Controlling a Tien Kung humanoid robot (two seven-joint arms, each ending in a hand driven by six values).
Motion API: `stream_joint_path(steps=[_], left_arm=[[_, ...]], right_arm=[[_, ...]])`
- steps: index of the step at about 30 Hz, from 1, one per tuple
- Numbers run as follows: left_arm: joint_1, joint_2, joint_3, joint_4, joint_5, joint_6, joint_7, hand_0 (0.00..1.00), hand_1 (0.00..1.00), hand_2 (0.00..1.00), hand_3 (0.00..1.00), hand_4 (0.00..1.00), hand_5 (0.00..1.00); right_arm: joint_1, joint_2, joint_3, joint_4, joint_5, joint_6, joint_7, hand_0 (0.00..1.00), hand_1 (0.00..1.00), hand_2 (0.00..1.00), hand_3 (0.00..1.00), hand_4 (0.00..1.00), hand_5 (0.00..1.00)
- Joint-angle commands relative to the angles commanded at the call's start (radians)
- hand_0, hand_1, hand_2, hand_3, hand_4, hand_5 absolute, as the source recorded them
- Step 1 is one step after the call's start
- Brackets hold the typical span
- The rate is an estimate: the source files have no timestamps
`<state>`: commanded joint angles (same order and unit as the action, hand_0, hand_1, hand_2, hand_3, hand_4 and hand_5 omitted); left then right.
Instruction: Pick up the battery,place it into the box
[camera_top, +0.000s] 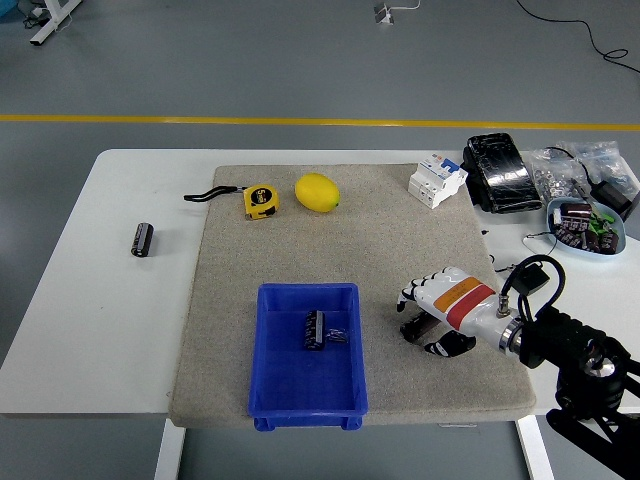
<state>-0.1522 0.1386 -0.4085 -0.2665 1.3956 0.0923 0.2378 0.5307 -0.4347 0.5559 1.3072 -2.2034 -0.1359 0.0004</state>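
Black battery (417, 327) lies on the mat near the bench's front right corner, under the right hand (437, 308), whose fingers (411, 296) curl around it; blue box (308, 350) just left

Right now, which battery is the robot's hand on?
The battery on the mat under the right hand; another lies in the blue box, one far left on the table.

Looks like a workshop or robotics lab hall: bare grey painted floor (300, 60) filling the upper frame, crossed by a yellow line (300, 121) marking a zone. At top right, a black cable (590, 40) trailing over the floor. At right edge, a white table (90, 300) cluttered with a circuit breaker (437, 180), bagged small parts (565, 172) and a tray of components (585, 226).
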Motion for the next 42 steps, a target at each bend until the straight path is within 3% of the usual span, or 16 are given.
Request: stream_joint_path(steps=[12, 13, 18, 19, 42], left_arm=[[-0.005, -0.002, 0.007, -0.001, -0.007, 0.000, -0.003, 0.688, 0.659, 0.683, 0.620, 0.627, 0.675], [-0.005, -0.002, 0.007, -0.001, -0.008, 0.001, -0.003, 0.688, 0.660, 0.684, 0.620, 0.627, 0.675], [-0.005, -0.002, 0.009, -0.001, -0.009, 0.000, -0.005, 0.688, 0.660, 0.684, 0.620, 0.627, 0.675], [-0.006, -0.002, 0.009, -0.001, -0.010, 0.000, -0.005, 0.688, 0.661, 0.684, 0.620, 0.627, 0.675], [-0.005, -0.002, 0.015, -0.002, -0.016, -0.001, -0.008, 0.688, 0.664, 0.683, 0.620, 0.627, 0.675]], right_arm=[[0.007, 0.007, -0.022, -0.040, 0.029, -0.044, 0.012, 0.444, 0.511, 0.637, 0.526, 0.873, 0.036], [0.007, 0.007, -0.023, -0.042, 0.032, -0.049, 0.013, 0.459, 0.454, 0.548, 0.484, 0.823, 0.002], [0.008, 0.009, -0.023, -0.048, 0.046, -0.062, 0.016, 0.459, 0.454, 0.548, 0.484, 0.823, 0.002], [0.008, 0.009, -0.024, -0.049, 0.048, -0.061, 0.017, 0.440, 0.421, 0.481, 0.476, 0.805, 0.002], [0.002, 0.010, -0.021, -0.052, 0.059, -0.055, 0.014, 0.432, 0.400, 0.467, 0.474, 0.792, 0.002]])
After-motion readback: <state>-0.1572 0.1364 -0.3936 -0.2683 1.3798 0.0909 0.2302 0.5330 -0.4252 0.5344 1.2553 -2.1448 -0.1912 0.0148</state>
